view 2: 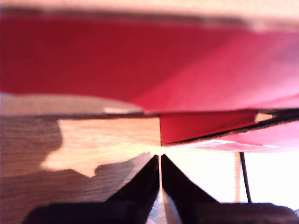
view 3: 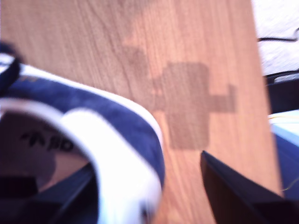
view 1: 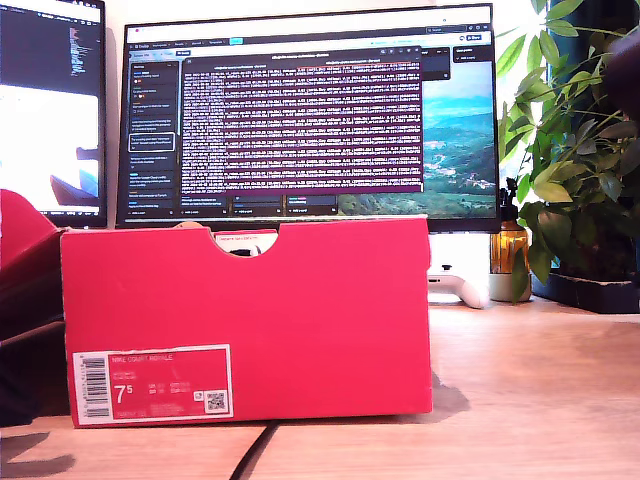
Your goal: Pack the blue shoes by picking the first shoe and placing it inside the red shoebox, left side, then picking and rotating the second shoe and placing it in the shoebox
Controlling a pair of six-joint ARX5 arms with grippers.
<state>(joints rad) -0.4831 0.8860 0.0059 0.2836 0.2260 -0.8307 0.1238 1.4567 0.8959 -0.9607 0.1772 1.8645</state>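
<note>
At our first gripper [view 2: 160,161] the two dark fingers are meeting at their tips, pressed together with nothing between them. Just beyond those tips we are seeing the wooden table [view 2: 107,137] and, past it, the red shoebox [view 2: 154,65], with what looks like a red flap or lid edge lying close by; the blur is keeping us from saying which part of the box that is.

At our second gripper [view 3: 154,186] the jaws are standing apart. One finger is sitting inside the opening of a blue shoe [view 3: 93,121], against the white collar lining, and the other finger [view 3: 233,191] is hanging clear outside over bare wood. So the shoe's heel wall is lying between the fingers, not yet pinched. The shoe's long axis is running away from the jaws, out of the frame, with a dark lace showing at the edge.

In the exterior view we are seeing only the shoebox [view 1: 250,310], standing on the table with its labelled end facing the camera and its notch at the top edge; neither arm nor shoe is showing there.

We are judging that the second gripper is the one nearer a shoe, and that the next move turns on closing across that heel wall.
</note>
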